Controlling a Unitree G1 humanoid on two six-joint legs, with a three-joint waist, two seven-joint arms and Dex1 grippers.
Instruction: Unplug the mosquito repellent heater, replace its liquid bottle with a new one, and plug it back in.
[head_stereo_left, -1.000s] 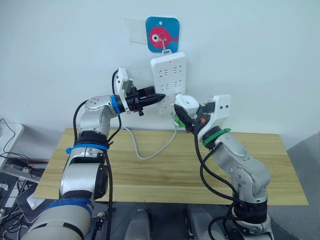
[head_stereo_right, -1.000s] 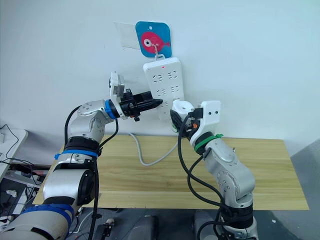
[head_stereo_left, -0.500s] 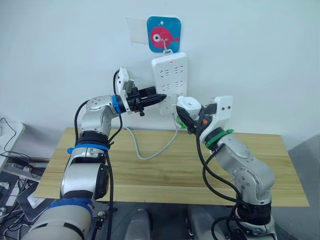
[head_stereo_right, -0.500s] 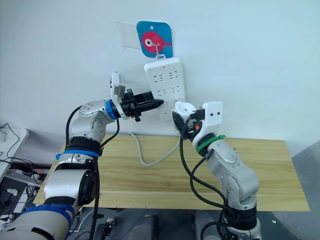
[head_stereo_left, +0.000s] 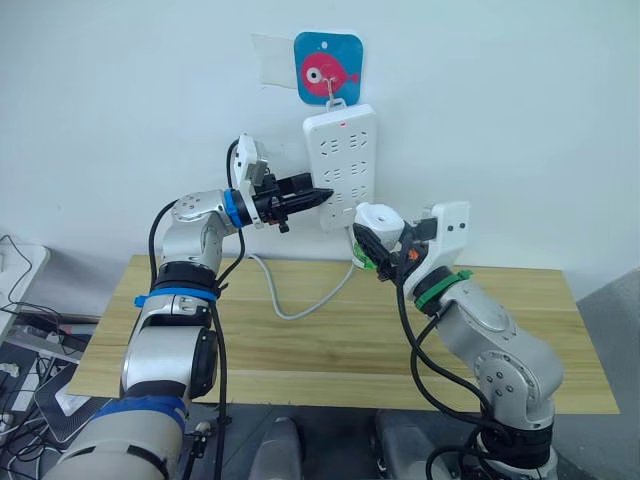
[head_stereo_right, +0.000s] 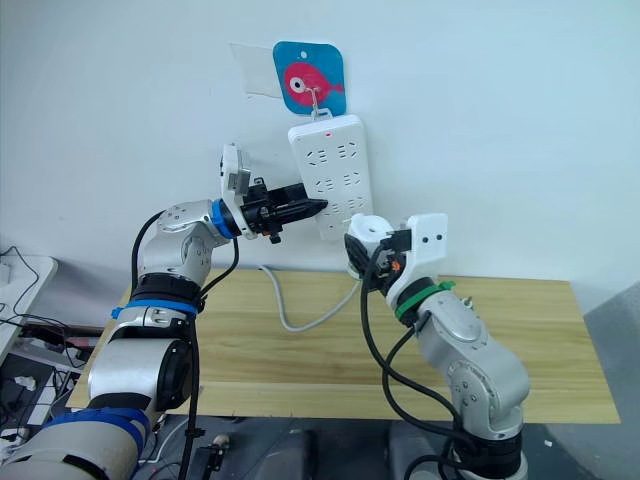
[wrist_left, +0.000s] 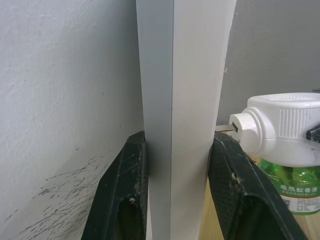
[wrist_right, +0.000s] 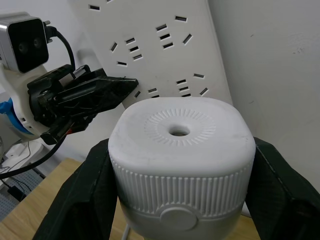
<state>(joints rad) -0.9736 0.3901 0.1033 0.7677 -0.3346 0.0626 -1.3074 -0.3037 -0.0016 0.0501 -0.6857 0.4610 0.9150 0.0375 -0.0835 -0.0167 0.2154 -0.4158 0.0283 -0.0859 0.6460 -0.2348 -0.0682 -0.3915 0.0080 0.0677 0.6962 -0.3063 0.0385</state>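
Heater unplugged, pinched in your right gripper; left gripper clamps the strip's edge.

Nearest you, the right gripper (wrist_right: 177, 200) has its two fingers pressed on opposite sides of the mosquito repellent heater (wrist_right: 179, 162), at the ribbed white band. The shell looks light, stiff and smooth, so likely slippery: grip on the ribs, not the domed cap. Below the fingers hangs the green liquid bottle (wrist_left: 295, 186), probably thin plastic and the heavier end; treat its neck as the weak point. The prongs (wrist_left: 226, 128) point away from your hand toward the power strip (head_stereo_left: 341, 163), just short of its face. Beyond, the left gripper (wrist_left: 176, 165) pinches the strip's side edge, steadying it against the wall (head_stereo_left: 120, 100).
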